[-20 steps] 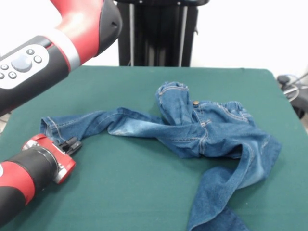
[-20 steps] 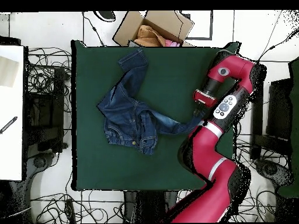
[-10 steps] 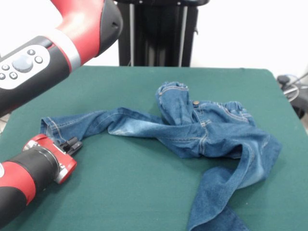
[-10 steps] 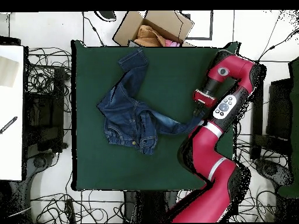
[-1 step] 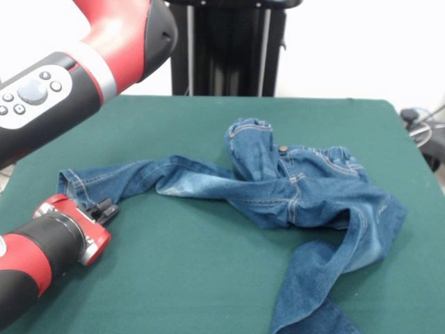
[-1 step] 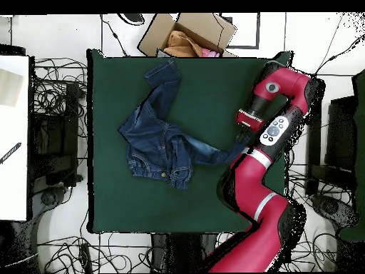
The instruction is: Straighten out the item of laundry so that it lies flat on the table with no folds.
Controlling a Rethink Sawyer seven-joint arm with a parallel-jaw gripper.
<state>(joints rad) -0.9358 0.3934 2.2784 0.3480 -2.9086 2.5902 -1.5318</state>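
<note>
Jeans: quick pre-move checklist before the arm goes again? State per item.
1. Jeans flat: not ok. Waist is bunched up and one leg folds back toward the table's front edge.
2. Gripper position: ok. It sits low by the hem of the leg that stretches out from the waist.
3. Gripper on cloth: cannot tell. Neither view shows whether it touches the hem.
4. Gripper open or shut: shut.
5. Room on the table to spread: ok. Bare green cloth surrounds the jeans in the overhead view.
6. Second leg fully on the table: cannot tell. In the overhead view its hem lies right at the table's edge, by a cardboard box.
</note>
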